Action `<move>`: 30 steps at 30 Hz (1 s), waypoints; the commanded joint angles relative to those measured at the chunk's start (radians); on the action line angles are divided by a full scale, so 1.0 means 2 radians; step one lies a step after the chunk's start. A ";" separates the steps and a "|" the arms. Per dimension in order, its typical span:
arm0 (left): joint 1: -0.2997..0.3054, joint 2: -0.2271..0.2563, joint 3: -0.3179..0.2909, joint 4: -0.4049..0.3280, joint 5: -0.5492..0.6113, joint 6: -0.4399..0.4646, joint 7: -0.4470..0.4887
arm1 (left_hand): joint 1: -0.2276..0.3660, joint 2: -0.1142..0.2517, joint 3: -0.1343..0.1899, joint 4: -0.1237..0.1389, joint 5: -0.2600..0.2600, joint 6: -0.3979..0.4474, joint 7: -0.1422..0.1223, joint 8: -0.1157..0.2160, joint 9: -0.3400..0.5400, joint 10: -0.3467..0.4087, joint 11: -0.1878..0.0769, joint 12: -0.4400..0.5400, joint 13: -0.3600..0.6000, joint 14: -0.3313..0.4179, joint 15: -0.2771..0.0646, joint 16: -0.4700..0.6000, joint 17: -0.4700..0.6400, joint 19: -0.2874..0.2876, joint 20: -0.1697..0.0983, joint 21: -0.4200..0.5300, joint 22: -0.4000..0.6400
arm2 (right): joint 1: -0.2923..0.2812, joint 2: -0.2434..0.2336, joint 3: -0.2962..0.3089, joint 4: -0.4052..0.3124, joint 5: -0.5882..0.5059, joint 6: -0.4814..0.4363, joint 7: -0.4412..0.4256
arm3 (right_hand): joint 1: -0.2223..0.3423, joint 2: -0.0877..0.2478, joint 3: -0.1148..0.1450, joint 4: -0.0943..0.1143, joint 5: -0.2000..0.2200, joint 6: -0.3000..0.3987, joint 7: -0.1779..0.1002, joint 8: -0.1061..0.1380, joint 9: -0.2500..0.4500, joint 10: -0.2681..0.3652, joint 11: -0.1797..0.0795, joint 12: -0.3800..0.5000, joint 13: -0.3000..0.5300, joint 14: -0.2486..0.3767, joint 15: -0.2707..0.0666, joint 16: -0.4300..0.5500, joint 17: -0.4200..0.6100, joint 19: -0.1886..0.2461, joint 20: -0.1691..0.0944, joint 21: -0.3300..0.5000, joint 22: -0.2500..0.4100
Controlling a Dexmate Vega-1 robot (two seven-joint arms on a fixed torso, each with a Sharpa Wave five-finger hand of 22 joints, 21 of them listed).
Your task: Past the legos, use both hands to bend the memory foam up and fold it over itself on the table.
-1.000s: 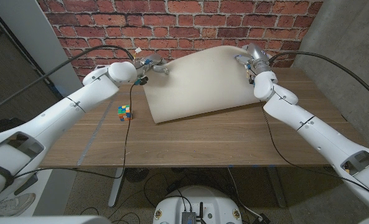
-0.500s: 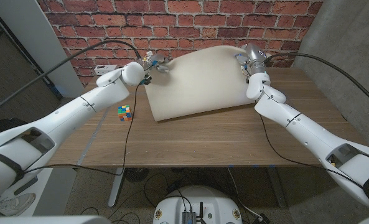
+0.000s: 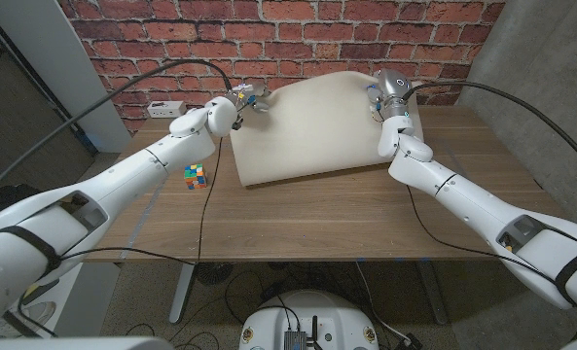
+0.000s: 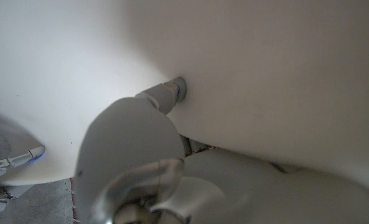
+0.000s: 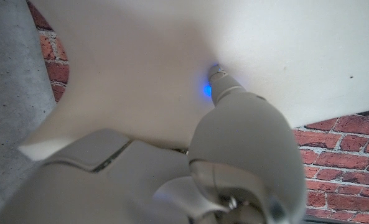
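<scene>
Foam [image 3: 312,131] is lying past the legos [image 3: 196,175], its far edge bending up off the table [image 3: 298,219]. Left hand [image 3: 249,100] and right hand [image 3: 383,97] are each gripping a far corner. Both should be rising level, then carrying the edge evenly toward the near side.

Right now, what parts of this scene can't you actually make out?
- Table under the foam: head view, covered by the raised sheet.
- Left hand grip: head view too small; wrist view blocked by foam.
- Right hand fingers: mostly behind the foam's edge.
- Legos: too small to tell pieces.
</scene>
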 commanded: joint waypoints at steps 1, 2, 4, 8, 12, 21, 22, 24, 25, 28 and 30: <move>-0.014 -0.032 0.024 0.047 0.057 -0.012 0.024 | 0.000 0.003 0.002 0.003 -0.001 -0.003 -0.002 -0.001 0.002 -0.001 -0.002 -0.001 0.002 -0.004 -0.001 -0.001 0.001 -0.004 -0.013 0.004 0.001 | 0.014 0.006 -0.029 0.022 -0.035 -0.005 -0.002 | 0.002 0.000 0.000 -0.001 -0.001 0.002 0.001 -0.004 0.000 0.002 0.001 -0.002 0.000 0.005 -0.083 0.000 0.002 0.006 -0.014 0.002 0.000; -0.015 -0.034 0.026 0.052 0.061 -0.014 0.027 | 0.000 0.004 0.002 0.003 -0.001 -0.003 -0.003 -0.001 0.002 -0.001 -0.002 -0.001 0.002 -0.004 -0.001 -0.001 0.002 -0.004 -0.013 0.004 0.001 | 0.015 0.005 -0.030 0.022 -0.037 -0.006 0.000 | 0.002 0.001 0.000 -0.001 -0.001 0.001 0.001 -0.004 0.000 0.002 0.001 -0.002 0.000 0.005 -0.083 0.000 0.002 0.006 -0.015 0.003 0.000; -0.019 -0.039 0.032 0.060 0.070 -0.016 0.029 | 0.000 0.004 0.002 0.003 -0.001 -0.003 -0.002 -0.001 0.002 -0.001 -0.002 -0.001 0.002 -0.004 -0.001 -0.001 0.002 -0.005 -0.013 0.004 0.001 | 0.015 0.007 -0.031 0.024 -0.038 -0.005 -0.001 | 0.002 0.000 0.000 -0.001 -0.001 0.001 0.001 -0.005 -0.001 0.002 0.001 -0.003 -0.001 0.005 -0.083 0.000 0.002 0.007 -0.014 0.003 0.000; -0.026 -0.051 0.045 0.080 0.088 -0.021 0.039 | 0.000 0.004 0.002 0.002 -0.002 -0.005 -0.001 -0.001 0.002 -0.002 -0.003 -0.002 0.002 -0.007 -0.003 -0.001 0.002 -0.007 -0.013 0.004 0.001 | 0.015 0.009 -0.033 0.028 -0.042 -0.007 -0.002 | 0.002 0.001 0.000 -0.001 -0.002 0.003 0.001 -0.005 -0.002 0.000 0.002 -0.005 -0.002 0.006 -0.083 0.000 0.001 0.007 -0.014 0.003 0.000; -0.034 -0.063 0.054 0.103 0.096 -0.031 0.045 | -0.001 0.004 0.001 0.003 -0.003 -0.007 -0.002 -0.001 0.002 -0.006 -0.004 -0.003 0.002 -0.010 -0.004 -0.002 0.002 -0.010 -0.014 0.004 0.001 | 0.015 0.010 -0.035 0.030 -0.046 -0.010 -0.002 | 0.002 0.000 0.000 -0.001 -0.003 0.001 -0.001 -0.007 -0.004 -0.004 0.001 -0.008 -0.003 0.005 -0.083 -0.001 0.001 0.007 -0.012 0.004 0.000; -0.051 -0.086 0.080 0.138 0.119 -0.029 0.039 | -0.002 0.005 0.002 0.003 -0.005 -0.009 -0.004 -0.001 0.002 -0.007 -0.004 -0.004 0.003 -0.012 -0.003 -0.001 0.002 -0.013 -0.014 0.005 0.001 | 0.003 0.016 -0.025 0.027 -0.044 -0.029 -0.018 | 0.002 -0.002 0.001 -0.007 -0.007 -0.049 -0.017 -0.042 -0.020 -0.060 -0.002 -0.039 -0.012 -0.014 -0.079 -0.011 -0.002 0.006 -0.002 0.007 -0.001; -0.051 -0.087 0.082 0.138 0.121 -0.027 0.037 | -0.002 0.005 0.002 0.003 -0.005 -0.008 -0.004 -0.001 0.002 -0.008 -0.004 -0.004 0.003 -0.012 -0.003 -0.002 0.001 -0.013 -0.014 0.006 0.001 | 0.001 0.018 -0.022 0.028 -0.043 -0.033 -0.023 | 0.001 -0.004 0.001 -0.007 -0.007 -0.069 -0.020 -0.054 -0.024 -0.070 -0.003 -0.045 -0.014 -0.017 -0.079 -0.011 -0.001 0.005 -0.001 0.007 -0.001; -0.052 -0.087 0.085 0.139 0.123 -0.026 0.034 | -0.002 0.005 0.003 0.002 -0.005 -0.006 -0.004 0.000 0.002 -0.007 -0.004 -0.004 0.003 -0.010 -0.003 -0.001 0.001 -0.012 -0.014 0.006 0.001 | 0.000 0.021 -0.021 0.028 -0.043 -0.038 -0.029 | -0.002 -0.006 0.001 -0.008 -0.007 -0.107 -0.026 -0.077 -0.034 -0.099 -0.004 -0.062 -0.018 -0.031 -0.077 -0.016 -0.002 0.002 0.003 0.007 -0.002; -0.053 -0.088 0.087 0.139 0.126 -0.024 0.033 | -0.002 0.004 0.003 0.002 -0.005 -0.006 -0.003 0.000 0.002 -0.006 -0.004 -0.003 0.003 -0.010 -0.003 -0.001 0.001 -0.012 -0.015 0.007 0.001 | -0.003 0.025 -0.018 0.028 -0.044 -0.050 -0.035 | -0.005 -0.007 0.001 -0.008 -0.007 -0.134 -0.031 -0.093 -0.040 -0.115 -0.003 -0.072 -0.020 -0.040 -0.077 -0.019 -0.002 0.001 0.003 0.007 -0.002; -0.054 -0.090 0.090 0.140 0.130 -0.020 0.031 | -0.002 0.005 0.004 0.002 -0.005 -0.006 -0.002 0.000 0.002 -0.005 -0.004 -0.003 0.003 -0.009 -0.003 0.000 0.000 -0.010 -0.014 0.008 0.001 | -0.005 0.030 -0.015 0.027 -0.042 -0.064 -0.044 | -0.005 -0.011 0.002 -0.013 -0.007 -0.189 -0.029 -0.118 -0.051 -0.163 -0.003 -0.095 -0.025 -0.064 -0.077 -0.028 -0.003 -0.008 0.006 0.003 -0.003; -0.055 -0.092 0.092 0.140 0.133 -0.017 0.031 | -0.002 0.005 0.004 0.002 -0.005 -0.006 -0.002 0.001 0.002 -0.006 -0.004 -0.003 0.003 -0.008 -0.003 0.000 0.000 -0.011 -0.015 0.008 0.001 | -0.007 0.032 -0.013 0.025 -0.040 -0.070 -0.048 | -0.010 -0.011 0.002 -0.011 -0.007 -0.221 -0.028 -0.124 -0.057 -0.191 -0.005 -0.104 -0.027 -0.079 -0.075 -0.032 -0.002 -0.012 0.008 0.001 -0.003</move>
